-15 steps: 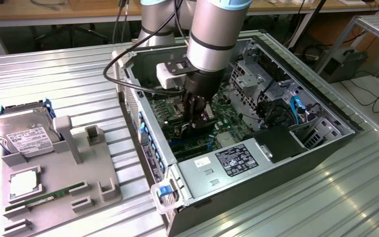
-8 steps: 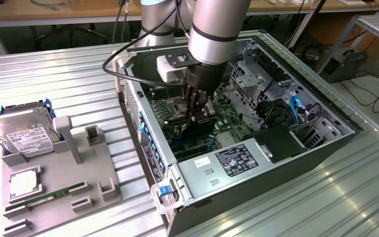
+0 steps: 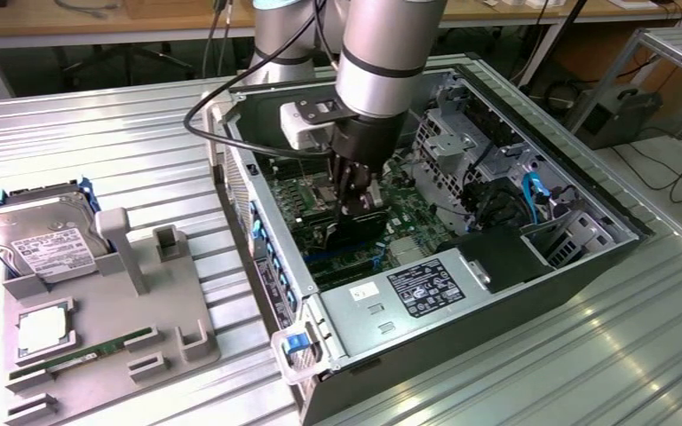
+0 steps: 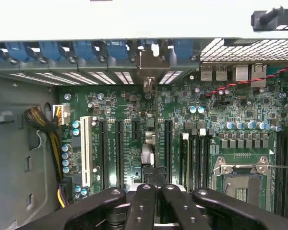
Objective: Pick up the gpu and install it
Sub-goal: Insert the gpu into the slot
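Observation:
The gpu stands on edge in a slot of the green motherboard, inside the open computer case. Its silvery end bracket meets the case's rear wall. In the exterior view the gpu is a dark card right under the arm. My gripper reaches down into the case with its black fingers shut together right over the card's upper edge. They do not pinch the card. From outside, the gripper hangs over the middle of the board.
A grey parts holder lies at the exterior view's left, carrying a silver hard drive, a square chip and a green memory stick. The drive cage, blue cables and the power supply crowd the case around the arm.

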### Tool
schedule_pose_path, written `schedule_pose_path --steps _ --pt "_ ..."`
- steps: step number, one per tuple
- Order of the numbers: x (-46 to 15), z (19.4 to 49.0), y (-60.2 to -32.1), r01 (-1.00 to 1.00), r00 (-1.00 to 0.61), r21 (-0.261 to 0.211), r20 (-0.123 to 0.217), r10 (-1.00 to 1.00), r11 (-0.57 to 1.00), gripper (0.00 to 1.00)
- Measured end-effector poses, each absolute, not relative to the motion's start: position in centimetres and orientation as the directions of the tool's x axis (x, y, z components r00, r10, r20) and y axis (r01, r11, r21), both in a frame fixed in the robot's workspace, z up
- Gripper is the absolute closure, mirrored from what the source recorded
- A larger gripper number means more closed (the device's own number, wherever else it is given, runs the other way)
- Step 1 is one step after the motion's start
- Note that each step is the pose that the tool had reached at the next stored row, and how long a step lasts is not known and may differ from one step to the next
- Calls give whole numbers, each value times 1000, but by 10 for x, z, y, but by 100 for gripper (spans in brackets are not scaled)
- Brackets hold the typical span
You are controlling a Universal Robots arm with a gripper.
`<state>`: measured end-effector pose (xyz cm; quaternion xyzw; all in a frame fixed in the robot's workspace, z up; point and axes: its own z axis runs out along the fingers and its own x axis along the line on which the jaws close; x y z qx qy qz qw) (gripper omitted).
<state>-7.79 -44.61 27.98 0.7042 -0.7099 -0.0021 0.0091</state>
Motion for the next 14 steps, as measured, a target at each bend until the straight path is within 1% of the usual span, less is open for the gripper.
schedule_pose_path --steps 7,14 --pt "-83 273 -442 -1000 -8 10 25 -1000 8 89" --pt "-83 270 -442 -1000 -8 10 27 -1000 8 89"
